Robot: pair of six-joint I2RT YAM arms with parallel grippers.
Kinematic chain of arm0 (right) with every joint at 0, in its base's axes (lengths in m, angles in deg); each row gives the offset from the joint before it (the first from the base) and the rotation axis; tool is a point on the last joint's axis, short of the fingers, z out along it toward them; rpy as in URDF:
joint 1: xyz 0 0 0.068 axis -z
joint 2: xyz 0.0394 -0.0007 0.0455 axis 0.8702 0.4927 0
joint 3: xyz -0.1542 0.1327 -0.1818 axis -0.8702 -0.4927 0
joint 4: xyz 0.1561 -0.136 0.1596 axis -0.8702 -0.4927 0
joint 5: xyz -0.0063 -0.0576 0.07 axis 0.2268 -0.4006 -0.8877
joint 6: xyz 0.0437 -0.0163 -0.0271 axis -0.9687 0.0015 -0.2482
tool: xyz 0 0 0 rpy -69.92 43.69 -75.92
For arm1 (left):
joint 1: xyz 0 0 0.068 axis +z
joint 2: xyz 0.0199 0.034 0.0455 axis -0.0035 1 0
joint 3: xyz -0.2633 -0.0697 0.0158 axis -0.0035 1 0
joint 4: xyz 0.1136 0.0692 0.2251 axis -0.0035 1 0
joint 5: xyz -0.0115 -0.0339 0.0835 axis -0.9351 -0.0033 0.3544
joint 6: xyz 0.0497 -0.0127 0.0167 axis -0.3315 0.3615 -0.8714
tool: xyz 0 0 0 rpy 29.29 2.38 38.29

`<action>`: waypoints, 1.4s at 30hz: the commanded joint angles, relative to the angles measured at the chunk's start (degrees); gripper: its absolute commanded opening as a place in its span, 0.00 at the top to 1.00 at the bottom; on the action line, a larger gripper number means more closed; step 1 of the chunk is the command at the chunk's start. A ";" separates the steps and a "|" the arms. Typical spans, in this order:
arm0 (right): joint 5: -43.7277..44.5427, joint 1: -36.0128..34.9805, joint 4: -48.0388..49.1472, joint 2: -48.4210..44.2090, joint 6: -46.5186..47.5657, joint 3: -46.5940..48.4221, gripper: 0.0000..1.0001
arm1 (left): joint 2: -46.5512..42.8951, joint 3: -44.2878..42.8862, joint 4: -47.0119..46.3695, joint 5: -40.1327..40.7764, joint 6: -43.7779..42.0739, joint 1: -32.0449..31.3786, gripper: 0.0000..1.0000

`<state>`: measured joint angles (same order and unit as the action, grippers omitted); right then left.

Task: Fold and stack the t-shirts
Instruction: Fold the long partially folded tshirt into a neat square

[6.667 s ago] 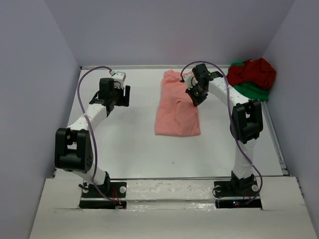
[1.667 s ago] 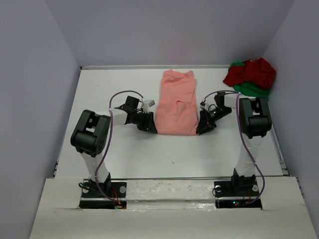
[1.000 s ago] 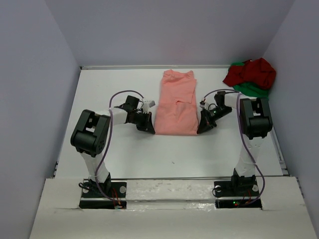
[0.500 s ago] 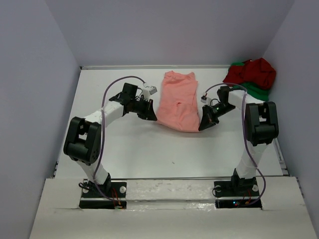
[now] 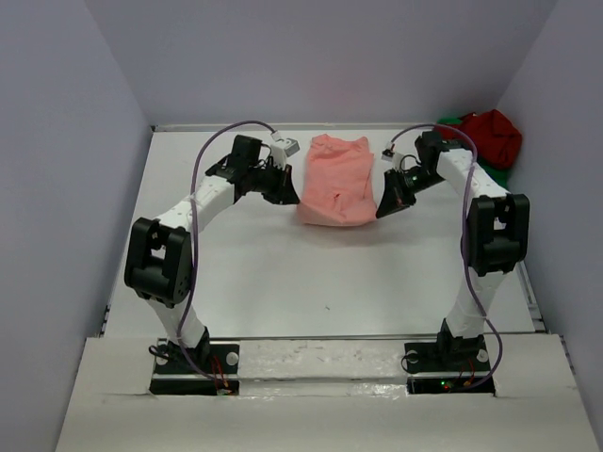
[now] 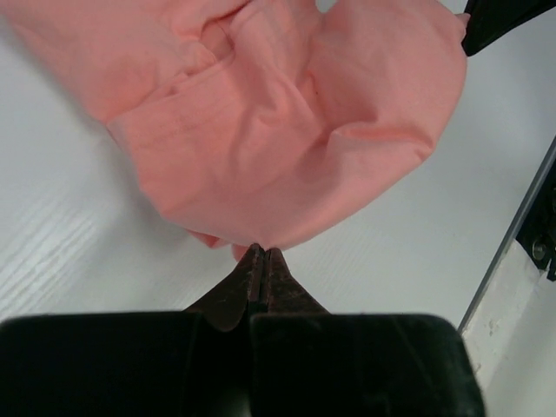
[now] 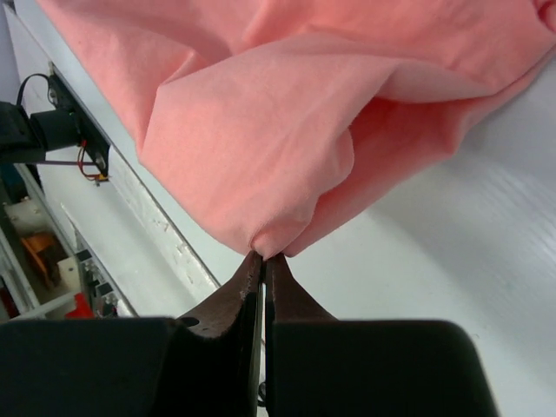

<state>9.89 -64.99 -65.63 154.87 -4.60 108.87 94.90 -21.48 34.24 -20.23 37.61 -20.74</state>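
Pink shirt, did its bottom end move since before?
Yes. The near end of the pink shirt, pinched by the left gripper and right gripper, has moved toward the back wall.

The top external camera looks steeply down from above and behind the arms. It takes in the whole table [image 5: 283, 273], with the arm bases [image 5: 193, 363] at 6 o'clock and the back wall [image 5: 330, 56] at 12. Each wrist camera sits just behind its own gripper, which enters from 6 o'clock, and looks along it at very close range. Beyond the left gripper [image 6: 263, 253], a black part of the right arm [image 6: 497, 19] shows at 1 o'clock. Beyond the right gripper [image 7: 263, 257], the table's edge runs past 9 o'clock. All three views share the salmon-pink shirt [image 5: 336, 179].
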 commanded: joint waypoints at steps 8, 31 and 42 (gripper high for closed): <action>3.54 -0.23 0.18 1.32 -0.93 13.12 1.00 | 2.84 -13.03 -1.49 4.58 2.30 2.17 1.00; 10.75 -0.23 13.89 6.59 -6.21 24.46 1.00 | 6.78 -18.39 -6.77 13.19 1.95 1.81 1.00; 14.61 -0.23 16.96 11.86 -6.03 29.29 1.00 | 13.90 -28.85 -7.29 15.65 1.86 -0.03 1.00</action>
<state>22.35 -65.04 -52.58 164.79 -10.29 133.89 107.09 -45.66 29.15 -6.29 39.77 -19.75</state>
